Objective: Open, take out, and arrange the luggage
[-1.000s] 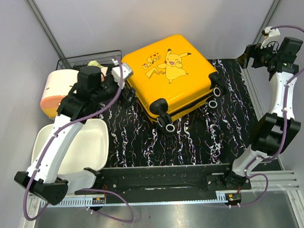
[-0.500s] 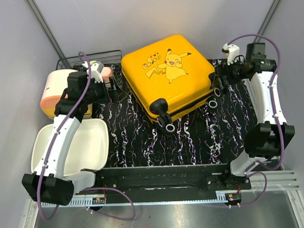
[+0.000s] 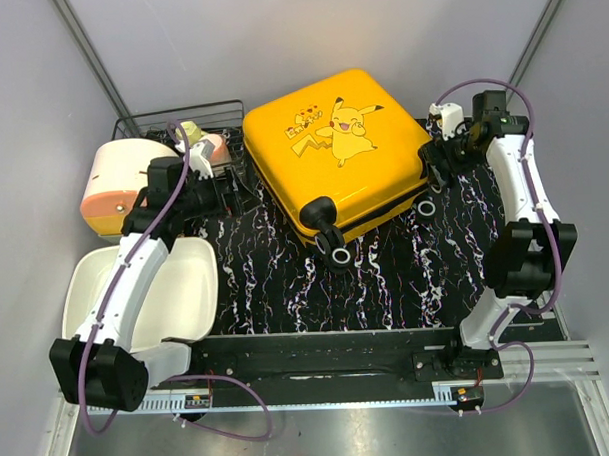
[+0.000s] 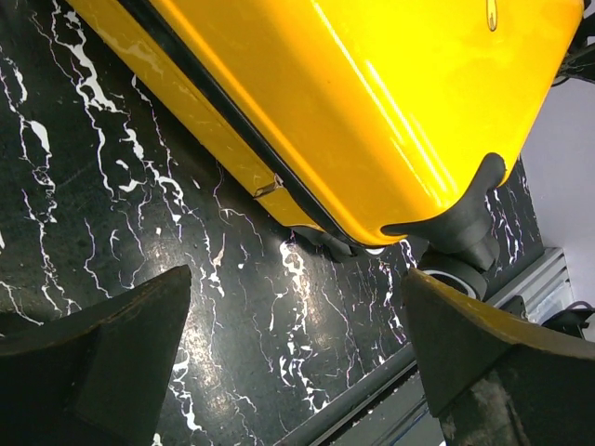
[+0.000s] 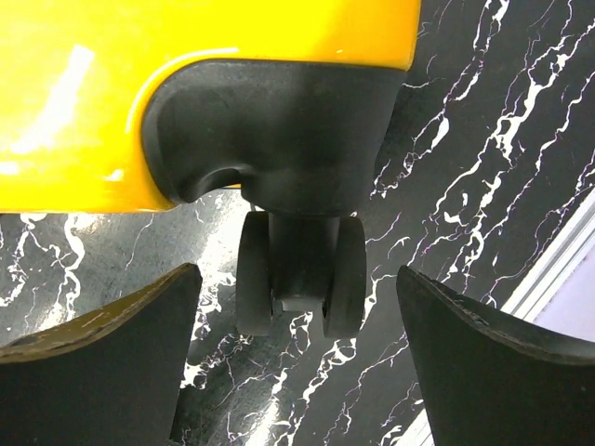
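Top view: luggage [image 3: 337,147] lies flat on the table [image 3: 387,285], lid shut, cartoon print up, at approx 12 o'clk of the table centre, turned a bit so its corners point off-square. Wheels [image 3: 335,249] run along its 4–5 o'clk edge.

L pincer [image 3: 245,195] is at 9 o'clk of the luggage, just beside its side wall, pointing twd 3 o'clk. Wrist view: L pincer [image 4: 297,353] has fingers [image 4: 102,362] wide apart, nothing btwn them but marbled table. The yellow shell w/ dark zip seam fills the upper part, zip pull [image 4: 270,188] hanging off the seam. Can't tell if the tips touch the shell.

R pincer [image 3: 430,169] is at 3 o'clk of the luggage, by the wheel corner, pointing twd 9 o'clk. Wrist view: R pincer [image 5: 297,344] is also spread wide, holding nothing. A black twin wheel [image 5: 299,274] under its housing sits straight ahead, in line w/ the gap, clear of both fingers.

Others: white tray [image 3: 209,291] at 8 o'clk of the table, partly under the L arm. Cream-and-orange container [image 3: 118,179] at 10 o'clk. Wire basket [image 3: 180,114] at 11 o'clk, behind the container, w/ small items in it too unclear to name.
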Controlling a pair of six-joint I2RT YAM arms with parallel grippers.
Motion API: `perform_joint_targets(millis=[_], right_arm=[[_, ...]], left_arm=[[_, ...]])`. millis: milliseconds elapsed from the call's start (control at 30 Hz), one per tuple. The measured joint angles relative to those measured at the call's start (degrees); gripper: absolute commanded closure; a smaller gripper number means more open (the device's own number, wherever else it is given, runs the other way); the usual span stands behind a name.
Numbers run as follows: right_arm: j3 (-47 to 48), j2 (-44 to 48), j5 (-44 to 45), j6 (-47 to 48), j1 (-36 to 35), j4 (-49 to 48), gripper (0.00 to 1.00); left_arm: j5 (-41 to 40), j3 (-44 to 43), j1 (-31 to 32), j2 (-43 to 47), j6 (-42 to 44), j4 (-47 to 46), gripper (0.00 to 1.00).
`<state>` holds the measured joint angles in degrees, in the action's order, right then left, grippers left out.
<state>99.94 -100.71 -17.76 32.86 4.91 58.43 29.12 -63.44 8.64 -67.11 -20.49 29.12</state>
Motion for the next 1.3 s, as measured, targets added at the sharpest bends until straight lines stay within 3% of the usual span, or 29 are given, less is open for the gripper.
perform_joint_targets(millis=[67,167,267,333,500,700,933,967,1000,1033,1100,1133,1300], right_arm=[[0.0,-0.3,0.3,0.3,0.0,-0.1,0.15],[-0.8,-0.5,0.5,0.4,0.0,-0.9,0.36],[-1.4,-1.0,0.9,0.7,0.0,-1.7,0.68],[-1.7,-1.1,1.0,0.4,0.0,-2.5,1.00],[-5.0,1.1,1.1,1.2,0.0,-5.3,1.00],[-15.1,10.3,1.2,1.4,0.0,-9.9,1.00],[-23.1,24.7,1.4,-1.8,0.0,-2.7,1.00],[-23.5,26.5,1.2,-2.2,0.1,-0.3,0.99],[-23.5,27.8,0.8,-2.4,0.1,1.7,0.60],[-23.5,29.1,0.2,-2.7,0.2,3.8,0.39],[-23.5,31.5,-1.8,-2.8,0.6,8.0,0.07],[-23.5,32.5,-3.4,-2.1,0.6,10.1,0.01],[-15.9,34.6,-9.0,1.3,-0.6,17.5,0.00]], left_arm=[[0.0,1.2,0.0,0.0,-0.4,-0.7,0.01],[0.0,1.9,0.0,0.0,-1.0,-1.3,0.01],[0.2,1.9,0.0,-0.5,-1.4,-3.0,0.01],[0.2,1.9,0.0,-1.3,-1.7,-3.9,0.01],[0.2,2.1,-0.5,-4.1,-3.5,-6.0,0.01],[1.1,2.1,-1.8,-6.4,-4.7,-8.7,0.01],[5.0,2.1,-2.0,-9.9,-7.3,-15.0,0.02],[5.7,2.0,-2.0,-10.9,-7.8,-16.0,0.02],[6.4,1.8,-2.0,-12.2,-8.4,-16.8,0.02],[7.0,1.6,-2.0,-13.4,-8.9,-17.4,0.02],[8.3,0.4,-1.8,-16.3,-9.7,-18.6,0.02],[8.7,-0.3,-1.7,-17.6,-10.0,-19.1,0.02],[10.6,-6.9,-0.3,-24.4,-11.1,-20.5,0.02]])
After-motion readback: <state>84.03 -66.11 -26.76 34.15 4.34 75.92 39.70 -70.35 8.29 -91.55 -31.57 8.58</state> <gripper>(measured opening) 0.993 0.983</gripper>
